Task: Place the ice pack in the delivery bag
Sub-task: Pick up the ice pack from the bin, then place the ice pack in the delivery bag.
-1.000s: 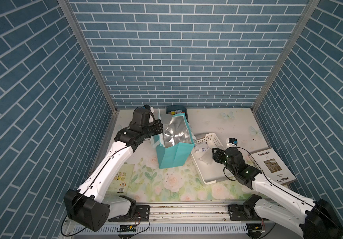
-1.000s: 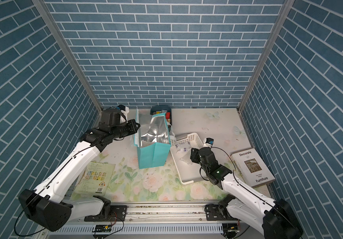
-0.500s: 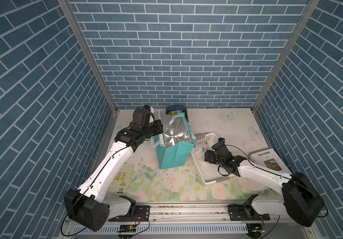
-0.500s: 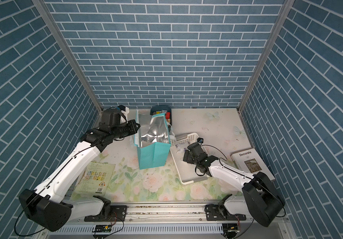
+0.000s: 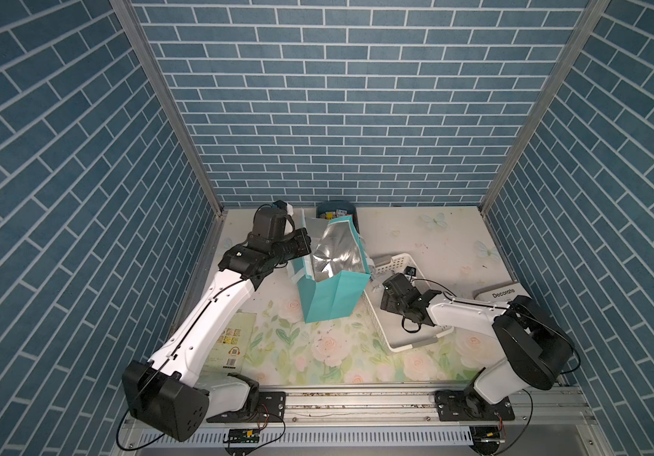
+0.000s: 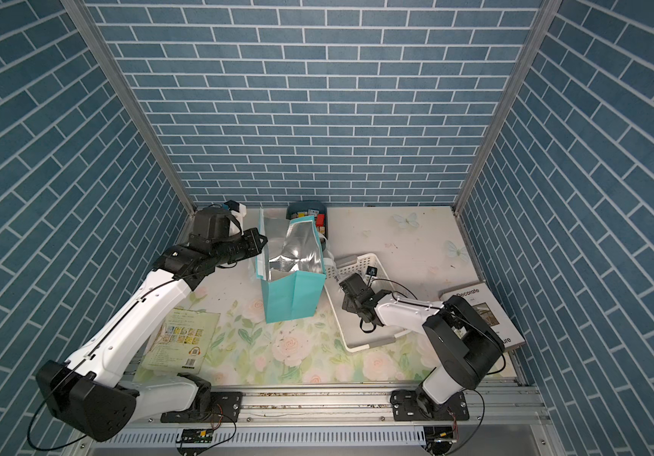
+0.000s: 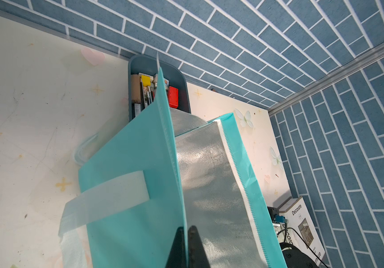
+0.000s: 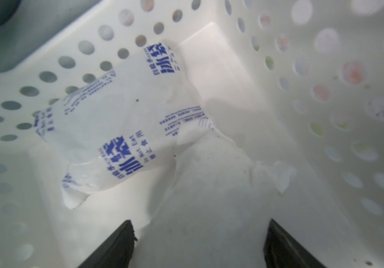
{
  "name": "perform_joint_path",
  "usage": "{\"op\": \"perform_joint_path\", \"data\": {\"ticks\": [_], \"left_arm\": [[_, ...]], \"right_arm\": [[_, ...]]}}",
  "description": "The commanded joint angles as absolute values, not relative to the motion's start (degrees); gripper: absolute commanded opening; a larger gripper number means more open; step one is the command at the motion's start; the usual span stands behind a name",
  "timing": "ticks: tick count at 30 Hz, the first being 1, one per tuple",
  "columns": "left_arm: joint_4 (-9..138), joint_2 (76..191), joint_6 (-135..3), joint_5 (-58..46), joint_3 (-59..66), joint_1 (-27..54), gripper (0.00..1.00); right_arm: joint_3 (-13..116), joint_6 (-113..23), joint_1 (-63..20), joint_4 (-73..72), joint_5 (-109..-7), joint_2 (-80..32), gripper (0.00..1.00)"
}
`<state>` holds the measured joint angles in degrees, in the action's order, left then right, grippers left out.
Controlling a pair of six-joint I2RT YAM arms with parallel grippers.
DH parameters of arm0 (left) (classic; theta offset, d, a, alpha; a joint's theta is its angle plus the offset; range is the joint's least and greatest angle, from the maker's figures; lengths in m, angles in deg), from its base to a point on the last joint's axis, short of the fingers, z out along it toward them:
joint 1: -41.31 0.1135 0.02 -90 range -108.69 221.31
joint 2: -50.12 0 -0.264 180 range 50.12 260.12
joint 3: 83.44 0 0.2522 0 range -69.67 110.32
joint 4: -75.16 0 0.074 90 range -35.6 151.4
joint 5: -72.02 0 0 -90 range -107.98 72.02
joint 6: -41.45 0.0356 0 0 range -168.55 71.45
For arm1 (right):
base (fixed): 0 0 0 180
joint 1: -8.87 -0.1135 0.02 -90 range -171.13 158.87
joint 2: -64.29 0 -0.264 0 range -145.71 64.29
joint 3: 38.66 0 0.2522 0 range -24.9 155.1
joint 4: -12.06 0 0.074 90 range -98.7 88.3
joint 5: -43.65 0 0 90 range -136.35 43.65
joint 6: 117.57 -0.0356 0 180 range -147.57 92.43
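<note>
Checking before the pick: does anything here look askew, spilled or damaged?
Nothing spilled or torn. The ice pack lies crumpled and tilted against the basket wall, overlapping a second white pouch. The left gripper pinches the rim of the bag, pulling that wall outward.

The delivery bag (image 5: 333,300) gapes open; basket (image 8: 325,104) walls flank right hand (image 8: 200,232).

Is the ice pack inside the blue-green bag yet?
Not yet. The ice pack lies in the white basket; the delivery bag stands open beside it.

The left gripper (image 7: 187,228) has its black jaws pinched on the wall of the tall teal foil-lined delivery bag (image 7: 135,150); a small dark blue plastic bin (image 7: 181,79) stands behind.
</note>
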<state>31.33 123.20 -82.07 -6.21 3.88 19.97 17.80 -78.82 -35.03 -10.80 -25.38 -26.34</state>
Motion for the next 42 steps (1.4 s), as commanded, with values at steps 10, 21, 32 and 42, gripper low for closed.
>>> {"op": "perform_joint_path", "data": {"ticks": [10, 21, 32, 42], "left_arm": [[33.97, 123.47, -81.33, -5.99, 3.53, 20.23, 0.0], [33.81, 122.3, -80.51, -5.1, 3.95, 20.22, 0.0], [33.48, 121.65, -79.14, -5.07, 3.73, 20.35, 0.0], [35.24, 120.76, -78.26, -2.99, 2.85, 20.48, 0.0]], "right_arm": [[18.14, -78.83, -35.69, -14.12, -19.78, -29.33, 0.51], [18.25, -63.76, -35.69, -11.38, -22.15, -2.82, 0.0], [49.89, -44.49, -37.54, -9.54, -44.54, -12.62, 0.0], [79.21, -36.12, -40.61, -30.8, -46.17, -40.27, 0.0]]}}
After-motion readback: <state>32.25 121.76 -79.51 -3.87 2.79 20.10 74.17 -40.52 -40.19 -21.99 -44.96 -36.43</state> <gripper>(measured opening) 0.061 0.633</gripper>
